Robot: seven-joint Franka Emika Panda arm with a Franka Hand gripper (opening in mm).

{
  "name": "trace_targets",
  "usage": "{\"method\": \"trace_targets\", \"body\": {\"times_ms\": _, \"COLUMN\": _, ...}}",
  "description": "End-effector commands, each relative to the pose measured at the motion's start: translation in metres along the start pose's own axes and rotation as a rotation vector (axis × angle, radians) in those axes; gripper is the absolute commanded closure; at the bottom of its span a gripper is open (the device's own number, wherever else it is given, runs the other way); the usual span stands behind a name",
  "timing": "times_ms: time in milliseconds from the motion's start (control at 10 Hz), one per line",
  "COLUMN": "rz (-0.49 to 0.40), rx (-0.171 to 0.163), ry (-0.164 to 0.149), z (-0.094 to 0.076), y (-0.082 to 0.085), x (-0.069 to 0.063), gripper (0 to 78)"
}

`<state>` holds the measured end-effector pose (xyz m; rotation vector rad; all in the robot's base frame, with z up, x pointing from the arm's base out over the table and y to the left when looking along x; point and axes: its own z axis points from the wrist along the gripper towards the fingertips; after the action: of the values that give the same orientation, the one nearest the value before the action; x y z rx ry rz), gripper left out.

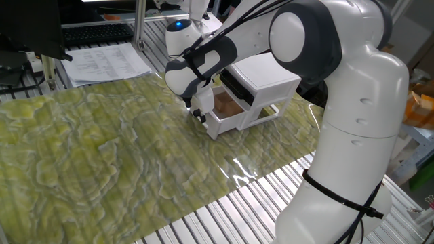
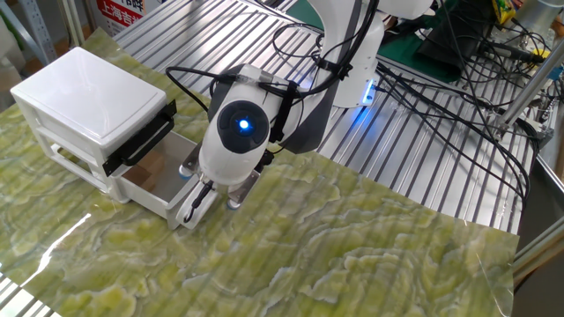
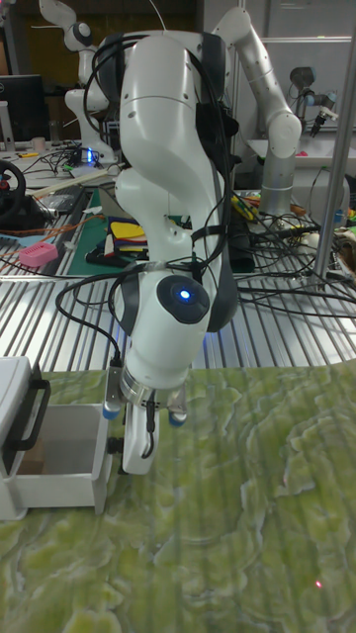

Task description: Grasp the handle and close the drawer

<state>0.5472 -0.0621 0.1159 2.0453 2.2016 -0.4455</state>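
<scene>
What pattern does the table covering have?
Mottled green-yellow, marble-like covering; clearest in one fixed view.

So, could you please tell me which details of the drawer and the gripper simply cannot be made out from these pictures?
- Small black knob handle: hidden in every view; the gripper and wrist cover the white plastic lower drawer front.
- Gripper state: open or shut cannot be told; the fingertips are too small and dark in one fixed view, and the wrist hides them in the other.
- White box-shaped cabinet: cut off by the left edge in the tall fixed view.

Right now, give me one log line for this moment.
drawer: open | pincer: at drawer front, grip state unclear | handle: hidden behind pincer | closing: not done
</scene>
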Motion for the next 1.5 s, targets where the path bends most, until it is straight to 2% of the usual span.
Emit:
{"method": "trace_targets", "body": {"times_ms": 100, "rz": 0.014, "rx": -0.001, "ry": -0.011, "z": -0.004, "y": 0.000, "x": 0.001, "gripper": 76.4}}
{"method": "trace_targets", "body": {"times_ms": 1300, "rz": 0.014, "rx": -0.001, "ry": -0.011, "z": -0.004, "y": 0.000, "x": 0.001, "gripper": 76.4}}
{"method": "trace_targets", "body": {"times_ms": 1400, "rz": 0.046, "rx": -0.009, "ry": 0.023, "z": -0.014, "y": -0.001, "x": -0.003, "gripper": 76.4}}
{"method": "trace_targets", "body": {"times_ms": 1500, "rz": 0.047, "rx": -0.010, "ry": 0.031, "z": -0.015, "y": -0.001, "x": -0.004, "gripper": 76.4}}
